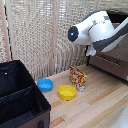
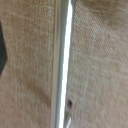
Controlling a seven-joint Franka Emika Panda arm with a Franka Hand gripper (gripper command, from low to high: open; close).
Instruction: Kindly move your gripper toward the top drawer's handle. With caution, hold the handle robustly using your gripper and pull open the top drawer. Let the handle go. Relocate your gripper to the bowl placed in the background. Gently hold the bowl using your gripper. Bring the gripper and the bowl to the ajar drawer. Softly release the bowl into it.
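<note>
The handle (image 2: 62, 60) fills the wrist view as a long silver bar against the woven top drawer (image 2: 100, 60), so the arm is right at it. The pincer itself is barely in sight; it is open, but I can't tell how far or whether it is moving. The blue bowl (image 1: 45, 84) waits on the worktop (image 1: 100, 100), beside the yellow bowl (image 1: 67, 92).

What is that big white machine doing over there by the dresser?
It is a robot arm reaching toward the dresser at the exterior view's right. Its wrist camera is up close to a thin silver handle on a woven drawer front; the gripper itself is barely visible. On the wooden table, a blue bowl, a yellow bowl and a small colourful box sit untouched.
</note>
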